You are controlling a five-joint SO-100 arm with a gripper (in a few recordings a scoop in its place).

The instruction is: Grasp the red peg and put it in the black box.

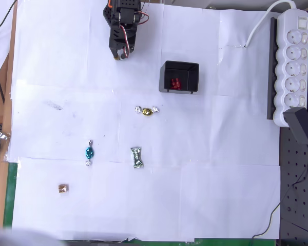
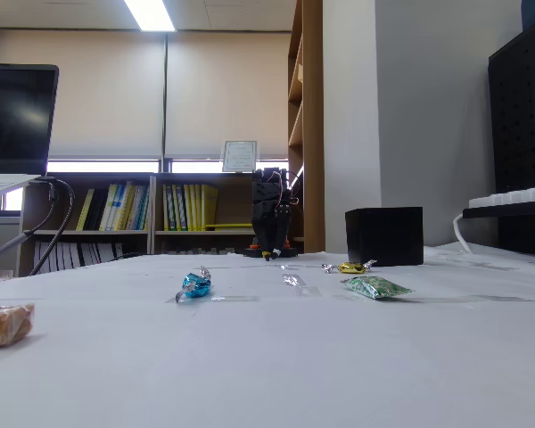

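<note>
The black box stands open-topped on the white paper, right of the arm in the overhead view. In the fixed view the black box appears as a dark cube at the right. The red peg lies on the floor inside the box, seen as a small red patch. My gripper hangs folded under the arm at the top of the overhead view, left of the box and apart from it. Its fingers are together with nothing between them. In the fixed view my gripper points down at the table's far end.
A gold-wrapped candy lies below the box. A teal candy, a green-silver candy and a small brown candy lie further down the paper. A white power strip runs along the right edge.
</note>
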